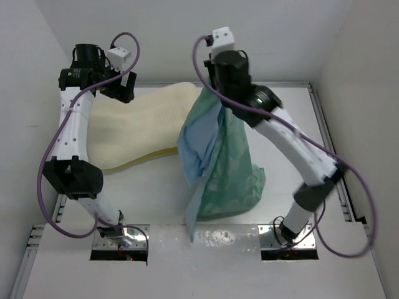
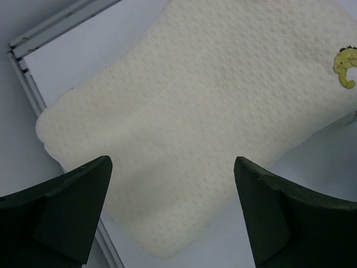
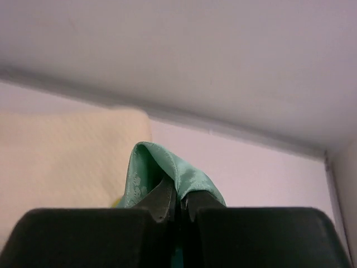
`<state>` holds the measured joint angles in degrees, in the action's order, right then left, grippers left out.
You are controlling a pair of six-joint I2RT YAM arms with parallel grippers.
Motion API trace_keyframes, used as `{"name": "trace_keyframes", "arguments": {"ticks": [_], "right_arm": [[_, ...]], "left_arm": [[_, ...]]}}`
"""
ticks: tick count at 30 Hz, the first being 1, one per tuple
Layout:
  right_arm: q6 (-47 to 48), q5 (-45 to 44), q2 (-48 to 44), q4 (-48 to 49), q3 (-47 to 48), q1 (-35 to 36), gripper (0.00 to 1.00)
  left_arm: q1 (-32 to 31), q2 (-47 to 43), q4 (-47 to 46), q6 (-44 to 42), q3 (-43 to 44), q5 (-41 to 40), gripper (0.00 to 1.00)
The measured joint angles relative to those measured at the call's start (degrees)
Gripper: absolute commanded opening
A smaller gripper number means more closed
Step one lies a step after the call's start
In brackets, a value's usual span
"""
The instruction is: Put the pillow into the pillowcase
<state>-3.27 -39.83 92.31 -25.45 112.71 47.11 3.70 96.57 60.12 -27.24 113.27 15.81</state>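
The cream pillow (image 1: pixel 134 128) lies flat on the table at the back left, a yellow edge band along its near side. Its yellow logo (image 2: pixel 346 66) shows in the left wrist view. My left gripper (image 2: pixel 173 209) hovers open over the pillow's (image 2: pixel 212 106) corner, nothing between its fingers. My right gripper (image 3: pixel 179 202) is shut on a fold of the sea-green pillowcase (image 3: pixel 167 173). It holds the pillowcase (image 1: pixel 224 162) up off the table, so the cloth hangs in a cone with its light blue inner side facing left and its bottom resting on the table.
White walls enclose the table on three sides. A metal rail (image 1: pixel 330 149) runs along the right edge and another rail (image 2: pixel 33 95) along the left. Purple cables (image 1: pixel 365 205) loop off both arms.
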Motion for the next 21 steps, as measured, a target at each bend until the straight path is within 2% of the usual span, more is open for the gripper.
{"name": "trace_keyframes", "arguments": {"ticks": [1, 2, 3, 4, 6, 7, 8, 10, 11, 12, 13, 14, 15, 16, 19, 20, 21], "right_arm": [[-1.42, 0.94, 4.85, -3.26, 2.4, -2.91, 0.09], [-3.21, 2.58, 10.62, -6.73, 6.01, -6.29, 0.65], [-5.49, 4.5, 16.26, -10.05, 10.1, -9.01, 0.95], [-7.48, 6.23, 23.02, -14.05, 16.26, -12.04, 0.99], [-11.78, 10.01, 33.22, -19.1, 24.09, -17.57, 0.99], [-14.01, 11.74, 36.54, -22.05, 25.11, -20.33, 0.99], [-15.41, 12.9, 37.94, -24.06, 23.39, -22.16, 0.99], [-16.92, 14.23, 36.15, -25.83, 13.18, -25.59, 0.99], [-16.9, 14.73, 33.64, -25.38, 6.4, -26.05, 0.95], [-16.5, 15.37, 30.14, -24.06, -0.7, -25.68, 0.84], [-15.76, 16.28, 25.94, -23.71, -7.65, -24.2, 0.67], [-15.69, 17.31, 21.64, -22.47, -13.49, -22.1, 0.22], [-15.1, 18.08, 17.27, -22.45, -17.84, -19.08, 0.11], [-15.65, 19.1, 13.0, -20.41, -21.51, -15.78, 0.08], [-18.88, 25.09, 1.33, -12.96, -30.56, -6.54, 0.33], [-20.52, 26.8, -0.94, -11.52, -32.92, -5.38, 0.49], [-22.38, 28.52, -2.73, -9.14, -35.63, -4.92, 0.56]], "left_arm": [[-0.2, 0.48, 0.22, 0.0, 0.0, 0.68, 0.89], [-0.61, 1.16, 0.63, 0.04, 0.0, 1.27, 0.89], [-1.05, 1.86, 1.05, 0.07, 0.0, 1.73, 0.89], [-1.75, 2.73, 1.51, 0.09, -0.02, 2.12, 0.9], [-3.85, 4.55, 2.54, 0.09, -0.04, 2.51, 0.9], [-5.31, 5.42, 2.95, 0.07, -0.22, 2.64, 0.91], [-6.82, 6.08, 3.17, 0.0, -0.63, 2.78, 0.92], [-10.95, 6.84, 3.34, -0.61, -2.97, 2.97, 0.94], [-13.09, 6.95, 3.48, -0.98, -4.59, 3.1, 0.94], [-15.52, 6.95, 3.8, -1.22, -6.32, 3.37, 0.94], [-17.81, 7.1, 4.22, -1.44, -8.0, 3.74, 0.94], [-19.5, 7.32, 4.39, -1.46, -9.49, 4.07, 0.93], [-21.51, 7.72, 4.68, -1.42, -11.08, 4.52, 0.92], [-22.86, 8.31, 5.01, -1.33, -12.31, 4.9, 0.92], [-23.58, 10.86, 5.03, -0.44, -15.65, 5.46, 0.9], [-23.5, 11.5, 4.81, 0.35, -16.65, 5.31, 0.9], [-23.47, 12.02, 4.26, 0.79, -17.88, 4.92, 0.9]]}}
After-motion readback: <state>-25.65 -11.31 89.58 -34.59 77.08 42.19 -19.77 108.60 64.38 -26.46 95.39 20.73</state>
